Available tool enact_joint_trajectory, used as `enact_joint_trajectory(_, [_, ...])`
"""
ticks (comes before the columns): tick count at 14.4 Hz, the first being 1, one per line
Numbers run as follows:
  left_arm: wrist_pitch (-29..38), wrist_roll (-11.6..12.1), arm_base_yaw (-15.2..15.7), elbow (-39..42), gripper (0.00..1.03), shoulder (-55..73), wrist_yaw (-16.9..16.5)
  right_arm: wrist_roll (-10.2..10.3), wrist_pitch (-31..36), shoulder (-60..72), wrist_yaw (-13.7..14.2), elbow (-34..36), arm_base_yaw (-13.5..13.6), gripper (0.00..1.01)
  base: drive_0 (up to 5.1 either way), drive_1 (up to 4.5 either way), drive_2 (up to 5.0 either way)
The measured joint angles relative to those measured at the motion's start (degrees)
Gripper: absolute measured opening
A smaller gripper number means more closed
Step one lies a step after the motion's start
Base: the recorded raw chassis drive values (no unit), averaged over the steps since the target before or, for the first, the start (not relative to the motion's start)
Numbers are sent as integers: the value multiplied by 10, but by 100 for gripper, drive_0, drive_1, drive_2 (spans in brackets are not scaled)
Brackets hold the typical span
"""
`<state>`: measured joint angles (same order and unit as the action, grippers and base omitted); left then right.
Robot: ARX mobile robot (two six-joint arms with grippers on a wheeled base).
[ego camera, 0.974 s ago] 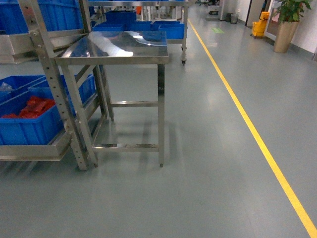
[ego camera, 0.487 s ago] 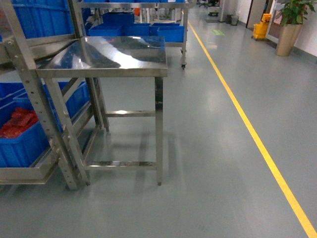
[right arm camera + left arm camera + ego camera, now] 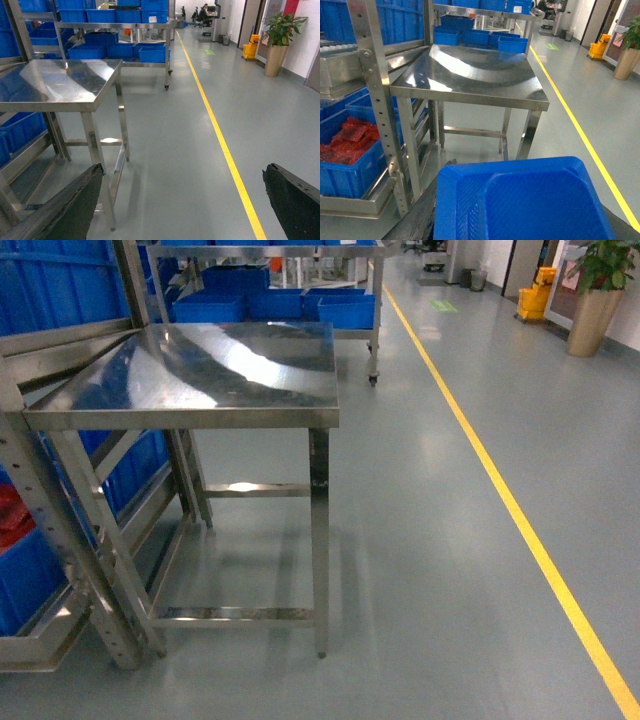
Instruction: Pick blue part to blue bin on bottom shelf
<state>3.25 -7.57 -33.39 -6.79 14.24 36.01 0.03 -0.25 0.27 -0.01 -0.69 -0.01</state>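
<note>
A large blue part (image 3: 530, 190), a moulded plastic piece with a raised rim, fills the bottom of the left wrist view. My left gripper (image 3: 520, 222) is shut on it, and one dark finger (image 3: 422, 217) shows at its left edge. On the rack's bottom shelf sits a blue bin (image 3: 350, 172) holding red bagged pieces, also seen at the left edge of the head view as the blue bin (image 3: 25, 575). My right gripper (image 3: 182, 200) hangs open over bare floor, holding nothing. Neither gripper shows in the head view.
A steel table (image 3: 230, 400) stands directly ahead, beside the perforated steel rack (image 3: 60, 530). More blue bins (image 3: 270, 305) sit on a wheeled rack behind. A yellow floor line (image 3: 520, 530) runs along the right, with a potted plant (image 3: 598, 290) far right.
The head view has closed in on the steel table. The rack and its blue bin have slid toward the left edge, and the table looks larger and lower in the frame.
</note>
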Motion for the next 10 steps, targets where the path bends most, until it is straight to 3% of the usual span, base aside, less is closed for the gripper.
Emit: enact_joint_trajectory(10, [-2,0,0,0,44,0,0,0,0,0,0,0,0,98,-3,431,-436])
